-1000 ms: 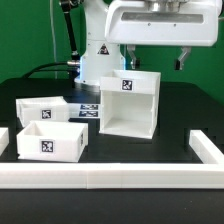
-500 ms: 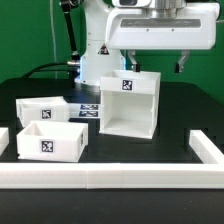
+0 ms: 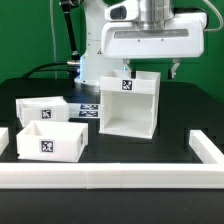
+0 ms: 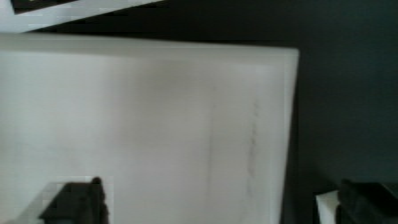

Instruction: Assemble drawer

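White plastic on a black table (image 3: 170,140), that is what is offered in the exterior view. The big hollow casing (image 3: 130,105) is stood upright near the middle, its open face turned toward the camera, and a black-and-white tag is carried near its top edge. Off to the exterior view's left, well apart from the casing, the two trays are found: the front tray (image 3: 48,142) with a tag on its near wall, and the rear tray (image 3: 42,108) just behind it. Whether the two are touching cannot be told. Flat tags of the marker board (image 3: 88,106) can be glimpsed between the rear tray and the casing. Long low bars (image 3: 110,178) are laid along the table's edges.

Up above, the gripper (image 3: 152,70) is hung directly over the casing. Its fingers (image 3: 176,69) are spread wide and pointed down, with nothing held between them and their tips about level with the casing's top.

Over to the wrist view now. Most of the picture is filled by the casing's pale, blurred surface (image 4: 151,120), with its edge set against the dark table (image 4: 347,100). The gripper (image 4: 217,203) is seen with its two dark fingertips (image 4: 71,200) far apart. One is seen over the white plastic, the other over the table beyond the casing's edge. Nothing is clamped.
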Robot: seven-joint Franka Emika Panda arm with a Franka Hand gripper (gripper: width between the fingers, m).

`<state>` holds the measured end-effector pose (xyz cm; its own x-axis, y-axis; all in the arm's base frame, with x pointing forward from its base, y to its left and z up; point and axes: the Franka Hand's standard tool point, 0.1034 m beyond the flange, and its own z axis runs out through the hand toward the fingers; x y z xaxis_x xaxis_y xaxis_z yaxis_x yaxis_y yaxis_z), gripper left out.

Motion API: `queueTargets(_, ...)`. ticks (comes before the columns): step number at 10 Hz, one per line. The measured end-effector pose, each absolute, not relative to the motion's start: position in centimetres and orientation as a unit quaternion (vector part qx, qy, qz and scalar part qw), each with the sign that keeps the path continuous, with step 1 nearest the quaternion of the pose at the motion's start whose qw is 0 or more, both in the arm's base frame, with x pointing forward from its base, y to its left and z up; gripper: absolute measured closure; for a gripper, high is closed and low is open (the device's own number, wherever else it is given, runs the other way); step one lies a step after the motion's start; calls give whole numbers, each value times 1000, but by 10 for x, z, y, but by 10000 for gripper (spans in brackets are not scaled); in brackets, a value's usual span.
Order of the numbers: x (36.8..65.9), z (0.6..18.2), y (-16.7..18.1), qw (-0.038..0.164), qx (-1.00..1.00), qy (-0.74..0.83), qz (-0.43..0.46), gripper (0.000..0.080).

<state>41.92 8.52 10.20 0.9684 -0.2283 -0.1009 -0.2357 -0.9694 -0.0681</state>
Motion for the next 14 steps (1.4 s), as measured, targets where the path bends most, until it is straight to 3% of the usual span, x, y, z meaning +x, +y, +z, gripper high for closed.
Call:
queueTargets(3, 419, 96, 91, 40, -991, 113, 51, 158)
queueTargets(4, 419, 96, 92, 40, -992, 112, 52, 321)
queueTargets(5, 419, 95, 91, 40, -992, 112, 52, 321)
queueTargets(6, 419, 95, 91, 40, -992, 112, 52, 505)
queueTargets(7, 419, 95, 91, 40, -992, 112, 52, 640)
queueTargets(8, 419, 95, 91, 40, -992, 112, 52, 640)
queueTargets(9, 419, 95, 91, 40, -992, 112, 52, 762)
queueTargets(14, 419, 95, 91, 40, -992, 112, 52, 763)
